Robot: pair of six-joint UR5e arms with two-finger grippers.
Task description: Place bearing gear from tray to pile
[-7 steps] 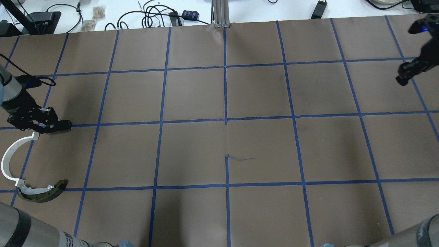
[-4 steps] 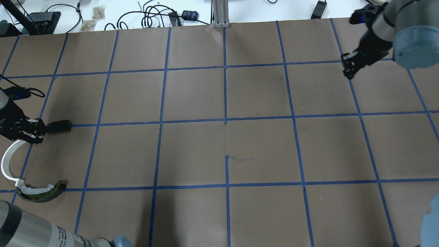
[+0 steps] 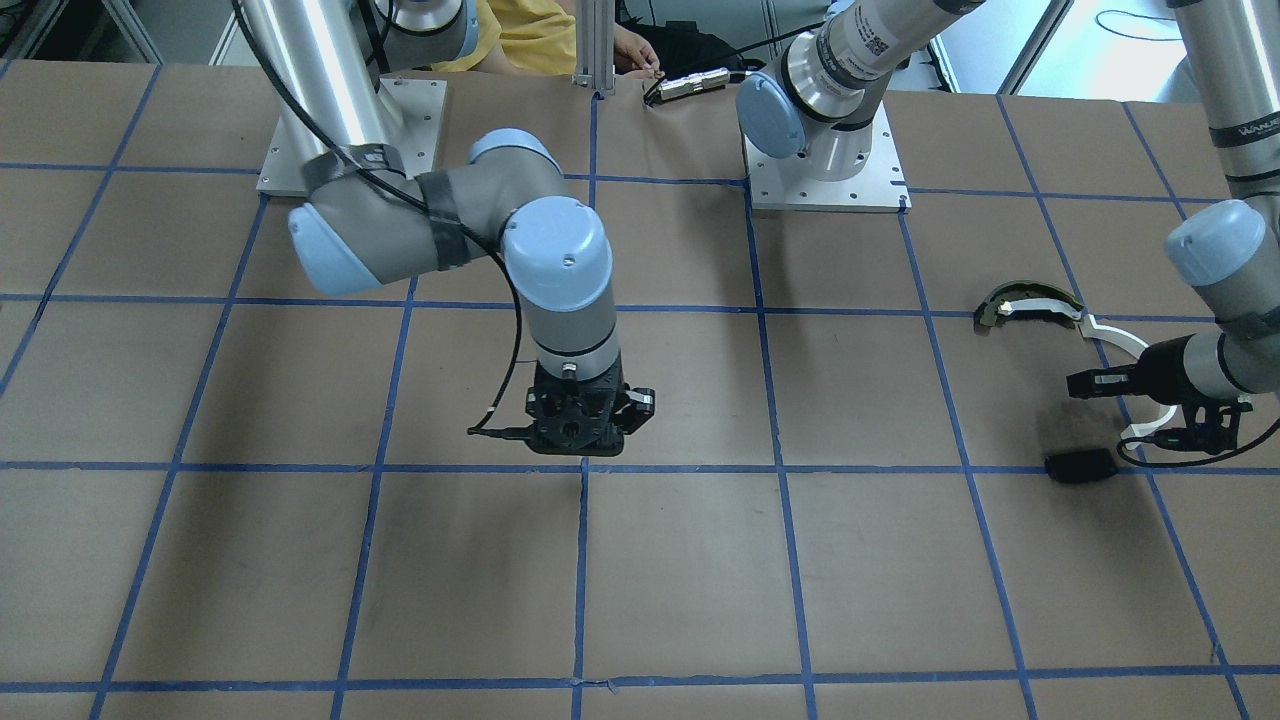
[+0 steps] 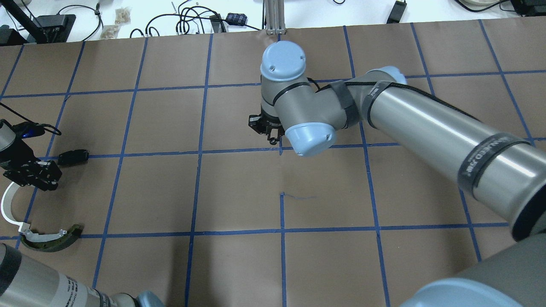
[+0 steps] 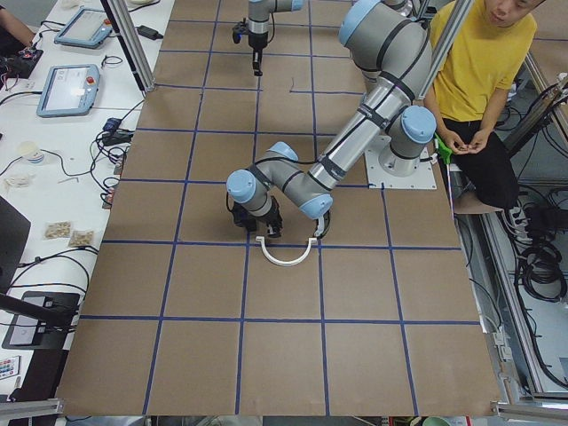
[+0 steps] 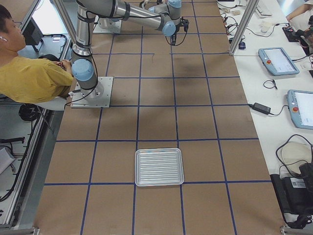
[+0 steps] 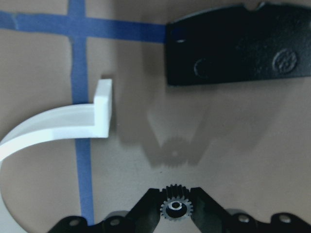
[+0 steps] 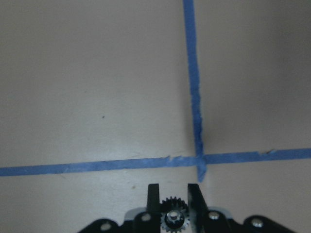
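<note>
My left gripper (image 7: 176,198) is shut on a small black bearing gear (image 7: 176,208) and holds it just above the paper. It hangs over the pile at the table's left edge (image 4: 39,178). The pile is a white arc strip (image 7: 99,109), a flat black plate (image 7: 238,46) and a dark-and-tan curved piece (image 4: 55,241). The gear hangs between the arc's end and the plate. My right gripper (image 8: 174,194) is shut on a second small gear (image 8: 174,214). It points down over a tape crossing at the table's middle (image 4: 266,128). The metal tray (image 6: 159,166) lies far to the right.
The right arm's elbow (image 4: 290,98) and long forearm (image 4: 448,128) span the table's right half. Blue tape lines grid the brown paper. Cables and boxes (image 4: 192,19) lie beyond the far edge. A person in yellow (image 5: 484,71) sits behind the robot bases.
The right arm has swung in from the far right corner to the table's middle. The left gripper has drawn back from the black plate, left and toward the white arc.
</note>
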